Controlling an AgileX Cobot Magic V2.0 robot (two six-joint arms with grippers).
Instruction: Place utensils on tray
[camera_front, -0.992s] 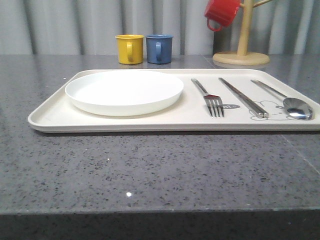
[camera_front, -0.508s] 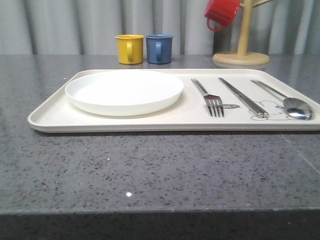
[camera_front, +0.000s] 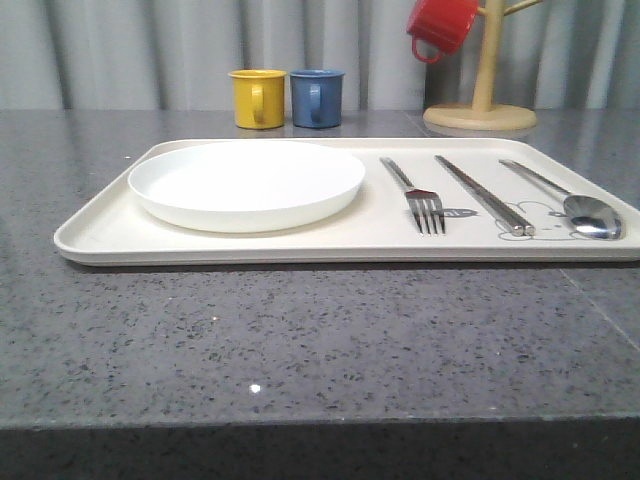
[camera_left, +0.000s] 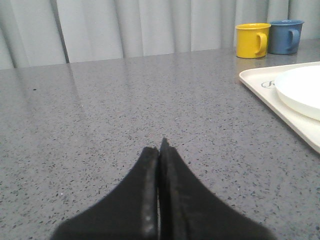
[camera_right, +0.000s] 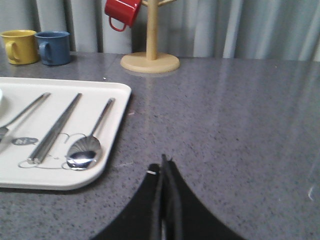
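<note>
Front view has the tray (camera_front: 100, 235) carrying everything the task names: the plate (camera_front: 246, 184) on one half, then the fork (camera_front: 417, 197), the chopsticks (camera_front: 483, 194) and the spoon (camera_front: 570, 202) side by side, each with its long axis running away from me across the tray.

From my right gripper (camera_right: 162, 172), clenched tight with nothing between the fingers, the spoon lies ahead and off to my left, just inside the tray's near corner, bowl end nearest me; the chopsticks and fork sit further left.

My left gripper (camera_left: 159, 150), also pressed closed and empty, rests over bare table (camera_left: 125, 110), with the tray rim and plate ahead to its right.

My right arm is the nearer one to the cutlery, my left to the plate. I judge nothing is left to carry, so the coming move is likely just resting clear.
</note>
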